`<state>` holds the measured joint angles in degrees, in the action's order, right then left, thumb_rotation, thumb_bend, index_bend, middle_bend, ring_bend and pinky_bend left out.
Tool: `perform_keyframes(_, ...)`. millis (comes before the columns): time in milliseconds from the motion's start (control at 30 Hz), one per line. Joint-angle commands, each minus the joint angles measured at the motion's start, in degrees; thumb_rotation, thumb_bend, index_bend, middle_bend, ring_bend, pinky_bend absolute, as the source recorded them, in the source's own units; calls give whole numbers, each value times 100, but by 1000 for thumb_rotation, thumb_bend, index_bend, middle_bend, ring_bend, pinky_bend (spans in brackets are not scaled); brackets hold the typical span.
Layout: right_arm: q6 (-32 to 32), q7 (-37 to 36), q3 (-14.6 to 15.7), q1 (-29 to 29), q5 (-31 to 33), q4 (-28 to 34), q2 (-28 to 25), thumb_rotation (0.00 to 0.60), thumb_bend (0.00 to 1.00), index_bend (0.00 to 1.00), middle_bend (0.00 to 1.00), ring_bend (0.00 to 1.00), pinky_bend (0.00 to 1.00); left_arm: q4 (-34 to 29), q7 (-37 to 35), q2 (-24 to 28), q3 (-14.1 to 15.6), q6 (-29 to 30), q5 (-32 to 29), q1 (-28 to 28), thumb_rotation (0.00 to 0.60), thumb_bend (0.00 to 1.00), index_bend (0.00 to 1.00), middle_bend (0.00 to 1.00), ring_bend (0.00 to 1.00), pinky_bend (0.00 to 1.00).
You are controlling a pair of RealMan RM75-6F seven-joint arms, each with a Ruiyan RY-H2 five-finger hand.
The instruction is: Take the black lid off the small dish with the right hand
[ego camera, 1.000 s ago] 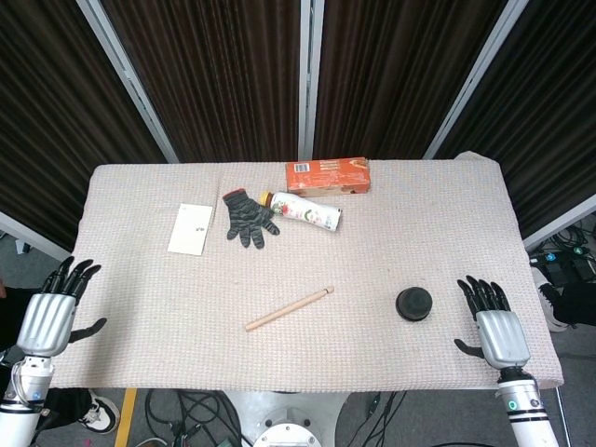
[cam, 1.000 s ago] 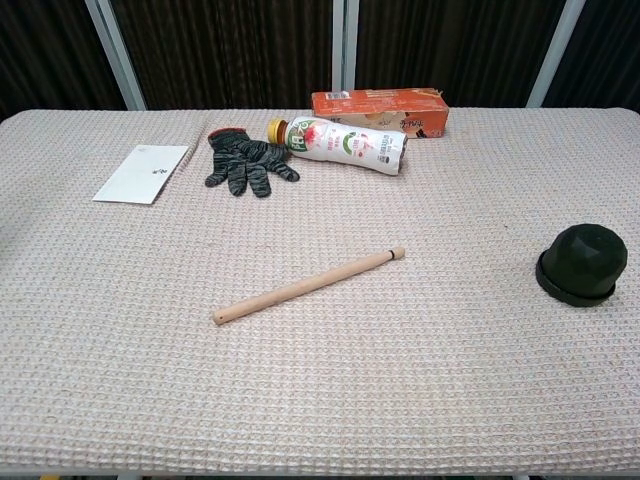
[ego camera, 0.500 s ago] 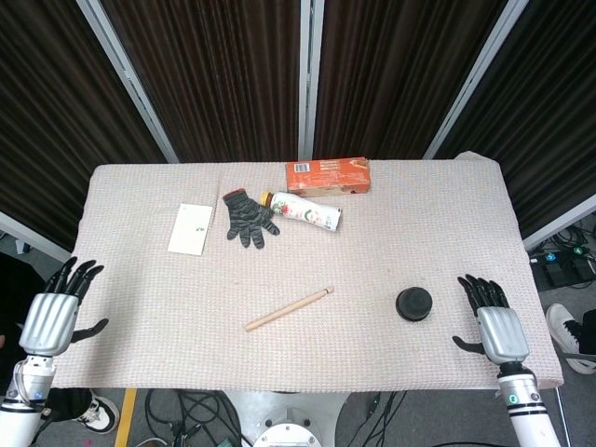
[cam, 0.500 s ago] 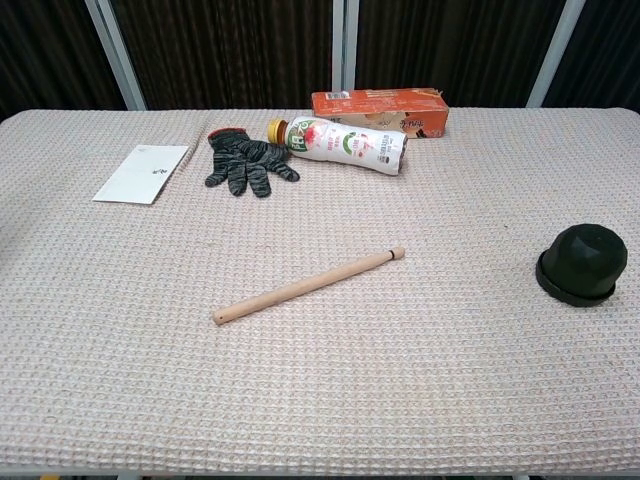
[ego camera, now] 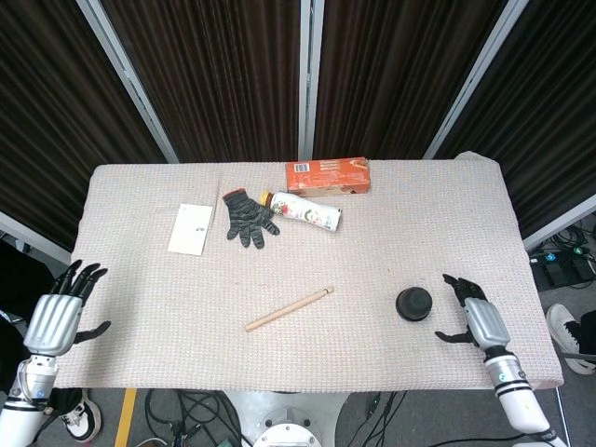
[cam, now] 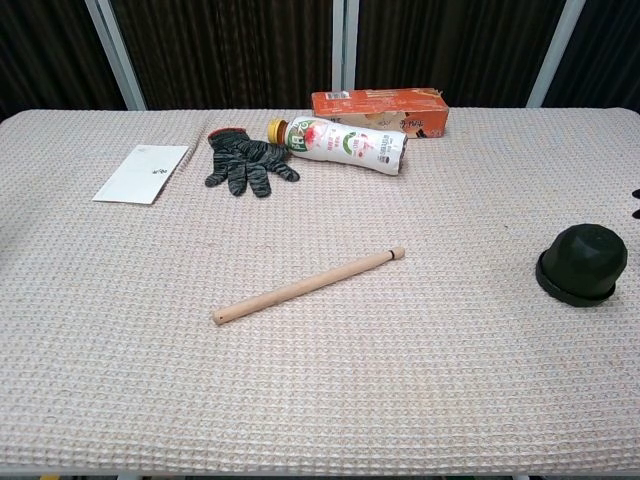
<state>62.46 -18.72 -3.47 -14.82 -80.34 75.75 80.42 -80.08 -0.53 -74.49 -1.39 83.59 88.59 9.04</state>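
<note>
The black lid (ego camera: 413, 302) covers the small dish on the right side of the table; in the chest view the domed lid (cam: 584, 257) sits on the dish's dark rim (cam: 575, 293). My right hand (ego camera: 477, 317) hovers just right of the lid, fingers spread and holding nothing, a small gap from it. Only its fingertips (cam: 636, 195) peek in at the chest view's right edge. My left hand (ego camera: 58, 313) hangs off the table's left edge, open and holding nothing.
A wooden stick (ego camera: 289, 309) lies diagonally at mid-table. Further back are a dark knitted glove (ego camera: 248, 218), a lying drink bottle (ego camera: 305, 210), an orange box (ego camera: 328, 175) and a white card (ego camera: 191, 229). The table edge (ego camera: 307, 384) is near the hands.
My right hand has shifted left toward the lid and turned slightly; its fingertips now enter the chest view. The left hand has sunk a little lower. The lid has not moved.
</note>
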Motion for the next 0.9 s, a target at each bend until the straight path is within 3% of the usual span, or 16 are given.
perform_keyframes(33, -165, -384, -17, -165, -115, -272, 171, 600, 16, 0, 124, 0, 0, 1, -3, 11, 2, -9, -2, 5, 600, 126, 144, 107, 0, 184)
perform_keyframes(300, -438, -570, 8, -393, -171, -359, 263, 600, 16, 0, 126, 0, 0, -17, 13, 8, 6, -6, -7, 3, 600, 126, 144, 107, 0, 184)
perform_keyframes(900, -684, -27, -87, -599, 203, -384, 458, 600, 42, 0, 177, 0, 0, 87, -113, -24, -5, -46, -60, 10, 600, 126, 144, 107, 0, 184)
